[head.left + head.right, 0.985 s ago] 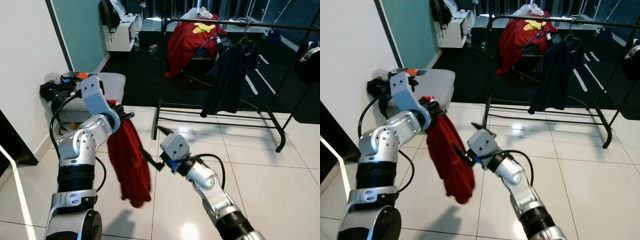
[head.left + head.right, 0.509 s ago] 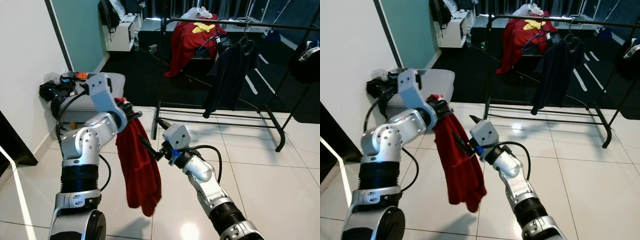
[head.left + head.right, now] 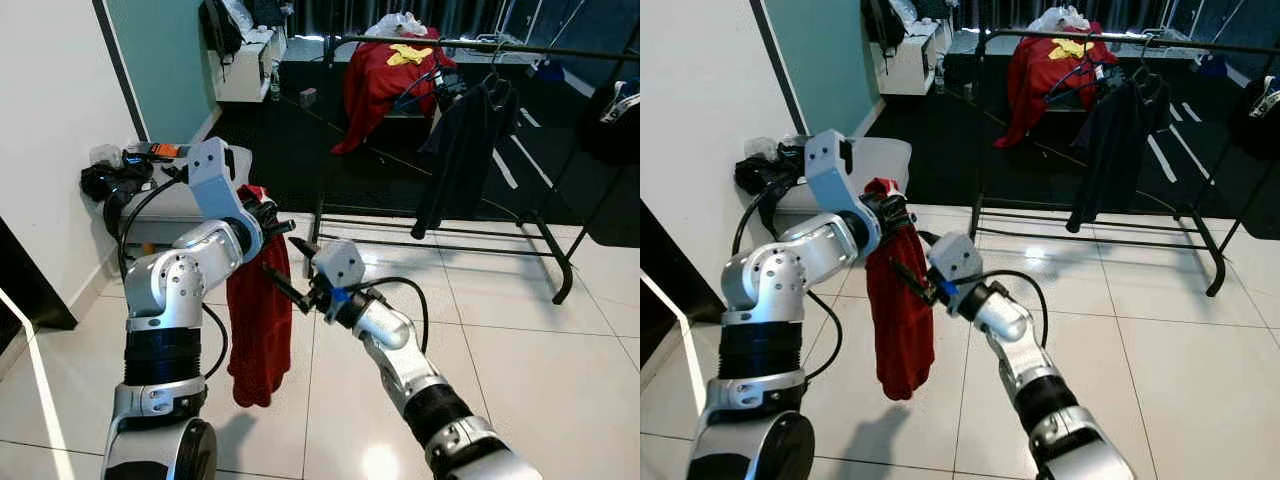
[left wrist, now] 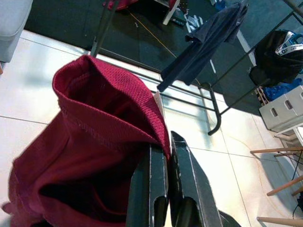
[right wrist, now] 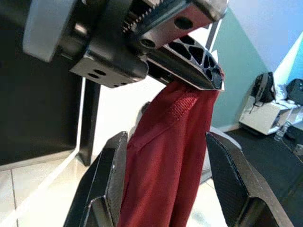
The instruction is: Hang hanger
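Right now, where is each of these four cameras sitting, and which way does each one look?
Left eye and right eye views: on the head, looking forward and down at both silver arms, the red garment and the clothes rack.
Left wrist view: along the left gripper, shut on the red garment, toward the rack.
Right wrist view: between the right gripper's open fingers, at the garment hanging from the left gripper.
All four share the red garment.

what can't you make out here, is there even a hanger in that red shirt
- Hanger: none can be made out; in the left wrist view the red shirt folds over whatever is inside.
- Left gripper: what it pinches is buried in cloth.
- Right gripper: open around the shirt; contact unclear.
- Rack: right end cut off by the frame edge.
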